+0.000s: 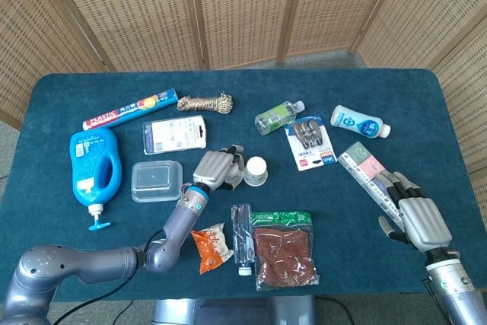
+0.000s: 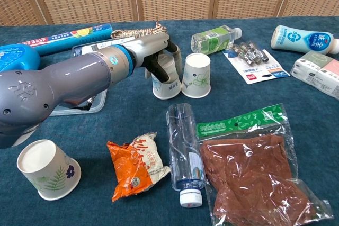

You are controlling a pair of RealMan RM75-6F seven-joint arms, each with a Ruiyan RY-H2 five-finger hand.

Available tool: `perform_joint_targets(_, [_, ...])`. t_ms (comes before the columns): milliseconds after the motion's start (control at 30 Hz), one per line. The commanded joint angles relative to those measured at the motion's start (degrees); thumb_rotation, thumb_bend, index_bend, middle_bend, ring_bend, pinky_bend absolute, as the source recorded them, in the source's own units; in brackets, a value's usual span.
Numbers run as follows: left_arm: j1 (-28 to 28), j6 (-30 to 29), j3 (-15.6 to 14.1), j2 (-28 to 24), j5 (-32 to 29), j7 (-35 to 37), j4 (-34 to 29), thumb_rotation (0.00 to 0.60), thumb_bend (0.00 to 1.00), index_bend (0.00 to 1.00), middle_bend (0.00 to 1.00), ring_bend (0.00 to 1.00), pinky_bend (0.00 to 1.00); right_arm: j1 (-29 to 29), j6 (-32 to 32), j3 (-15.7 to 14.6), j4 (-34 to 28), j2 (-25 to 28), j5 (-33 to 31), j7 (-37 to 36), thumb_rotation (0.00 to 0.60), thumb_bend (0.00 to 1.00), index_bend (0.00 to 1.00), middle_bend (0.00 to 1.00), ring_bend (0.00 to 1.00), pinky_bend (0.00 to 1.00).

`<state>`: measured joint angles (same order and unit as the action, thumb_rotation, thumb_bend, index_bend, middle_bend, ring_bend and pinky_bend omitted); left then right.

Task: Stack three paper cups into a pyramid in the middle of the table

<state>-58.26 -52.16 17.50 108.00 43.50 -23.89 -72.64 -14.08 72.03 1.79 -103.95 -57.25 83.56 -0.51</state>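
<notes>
Two paper cups stand upside down side by side at mid-table. My left hand (image 2: pixel 154 56) reaches in from the left and holds the left cup (image 2: pixel 166 86) from the side, its fingers (image 1: pixel 228 167) closed around the cup's middle. The right cup (image 2: pixel 196 75) (image 1: pixel 256 170) stands free, touching the first. A third paper cup (image 2: pixel 48 170) with a leaf print sits near the front left edge, below my left forearm; the head view does not show it. My right hand (image 1: pixel 415 220) hovers at the front right with its fingers apart and nothing in them.
In front of the cups lie a clear bottle (image 2: pixel 184 152), an orange snack pack (image 2: pixel 135 164) and a brown-filled bag (image 2: pixel 254 173). Behind them are a green bottle (image 1: pixel 278 116), a card of clips (image 1: pixel 310 141) and rope (image 1: pixel 205 102). To the left sit a clear lidded box (image 1: pixel 156 181) and a blue detergent jug (image 1: pixel 94 169).
</notes>
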Motion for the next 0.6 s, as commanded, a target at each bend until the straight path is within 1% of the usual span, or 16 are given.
perform_joint_targets(33, [0.0,0.1,0.0,0.1,0.2,0.1,0.0,0.600,0.47,0.41,0.18,0.26,0.57,0.1,0.1,0.0,0.1,0.0,0.1,-0.2,0.600,0.45,0.07,0.05,0.00,0.17])
perform_joint_targets(200, [0.2,0.3,0.0,0.0,0.2,0.1,-0.3,0.600,0.46,0.36,0.15,0.22,0.54,0.3,0.2,0.0,0.1,0.2,0.4,-0.6,0.600,0.45,0.07,0.05,0.00,0.17])
perform_joint_targets(600, [1.4,-0.5,-0.6,-1.7,1.2,0.1,-3.1,0.600,0.46,0.35,0.12,0.19,0.52,0.7,0.7,-0.1,-0.1,0.5,1.1,-1.3,0.600,0.45,0.07,0.05,0.00,0.17])
